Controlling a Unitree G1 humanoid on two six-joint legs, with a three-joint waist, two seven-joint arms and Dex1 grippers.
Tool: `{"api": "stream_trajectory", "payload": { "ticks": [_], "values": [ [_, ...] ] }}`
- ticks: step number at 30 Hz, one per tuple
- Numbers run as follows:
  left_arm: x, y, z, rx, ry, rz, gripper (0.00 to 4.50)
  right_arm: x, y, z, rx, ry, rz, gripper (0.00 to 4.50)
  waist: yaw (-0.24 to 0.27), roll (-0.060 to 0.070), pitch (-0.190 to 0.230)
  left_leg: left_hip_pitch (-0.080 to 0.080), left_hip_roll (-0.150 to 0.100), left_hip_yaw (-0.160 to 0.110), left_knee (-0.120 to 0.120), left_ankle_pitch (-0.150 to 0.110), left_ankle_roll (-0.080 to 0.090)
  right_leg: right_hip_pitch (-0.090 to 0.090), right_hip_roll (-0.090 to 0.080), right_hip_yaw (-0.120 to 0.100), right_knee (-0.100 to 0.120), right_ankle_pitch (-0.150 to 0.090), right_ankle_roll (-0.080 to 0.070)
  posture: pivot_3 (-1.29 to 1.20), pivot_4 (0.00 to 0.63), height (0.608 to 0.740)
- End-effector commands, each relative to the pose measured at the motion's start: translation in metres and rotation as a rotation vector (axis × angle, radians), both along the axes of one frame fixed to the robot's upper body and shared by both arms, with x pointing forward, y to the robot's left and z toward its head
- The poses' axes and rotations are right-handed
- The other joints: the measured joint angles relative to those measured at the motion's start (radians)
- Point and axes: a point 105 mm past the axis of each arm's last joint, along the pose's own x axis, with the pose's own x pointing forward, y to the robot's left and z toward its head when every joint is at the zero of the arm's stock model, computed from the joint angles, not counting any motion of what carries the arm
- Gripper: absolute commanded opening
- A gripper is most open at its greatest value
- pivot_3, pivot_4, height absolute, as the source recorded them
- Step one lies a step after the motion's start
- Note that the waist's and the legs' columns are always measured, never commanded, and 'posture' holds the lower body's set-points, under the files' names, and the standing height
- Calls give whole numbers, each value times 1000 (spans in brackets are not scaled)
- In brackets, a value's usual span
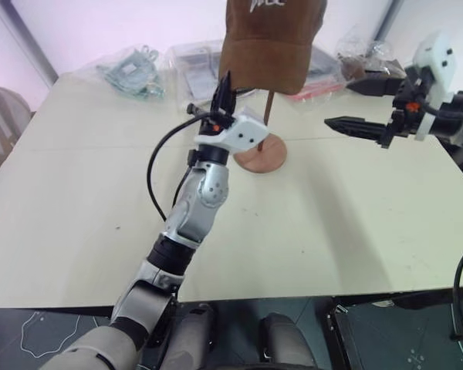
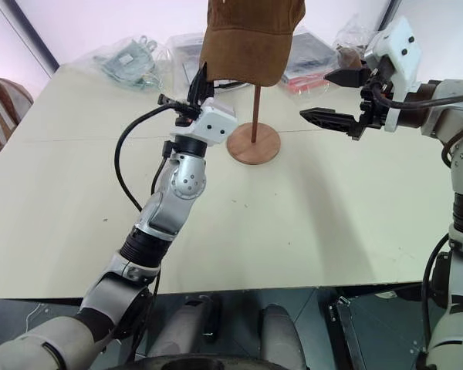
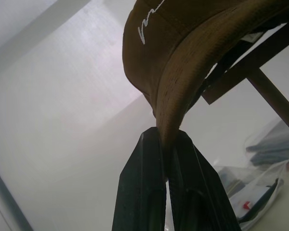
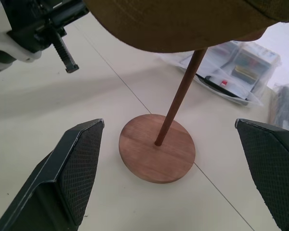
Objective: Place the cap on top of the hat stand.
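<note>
The brown cap point(image 1: 270, 46) with white cursive embroidery hangs over the top of the hat stand and hides its disc in the eye views. My left gripper point(image 1: 225, 86) points upward, shut on the edge of the cap's brim point(image 3: 171, 101). In the left wrist view the stand's disc top point(image 3: 233, 72) shows just below the cap's opening. Whether the cap rests on the disc I cannot tell. The thin rod point(image 1: 268, 108) runs down to the round base point(image 1: 261, 154) on the table. My right gripper point(image 1: 356, 104) hovers open to the right of the stand, with nothing between its fingers point(image 4: 77, 168).
Clear plastic bags with packed items point(image 1: 131, 69) point(image 1: 366, 54) lie along the far edge of the cream table point(image 1: 332, 231). A chair point(image 1: 0, 116) stands off the table's left side.
</note>
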Motion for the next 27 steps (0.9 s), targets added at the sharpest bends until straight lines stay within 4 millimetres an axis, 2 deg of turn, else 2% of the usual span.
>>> {"api": "stream_trajectory", "payload": {
  "ticks": [1,9,19,27],
  "values": [
    [-9,-11,3,-8,-37,-5,34,-8,-2,14,-16,-55,3,4500,1,0,0,0,0,0,0,0,0,0,0,0,0,0,0,0,150,740],
    [-13,-20,-14,11,3,-28,34,-7,-2,13,-25,-45,4,4500,-2,0,0,0,0,0,0,0,0,0,0,0,0,0,0,0,150,740],
    [-11,-21,-32,49,98,-83,34,-5,1,11,-28,-45,16,4500,-1,0,0,0,0,0,0,0,0,0,0,0,0,0,0,0,150,740],
    [-13,-25,-41,56,129,-120,34,-5,1,11,-34,-46,19,4500,0,0,0,0,0,0,1,0,0,0,0,0,0,0,0,0,150,740]
  ]
}}
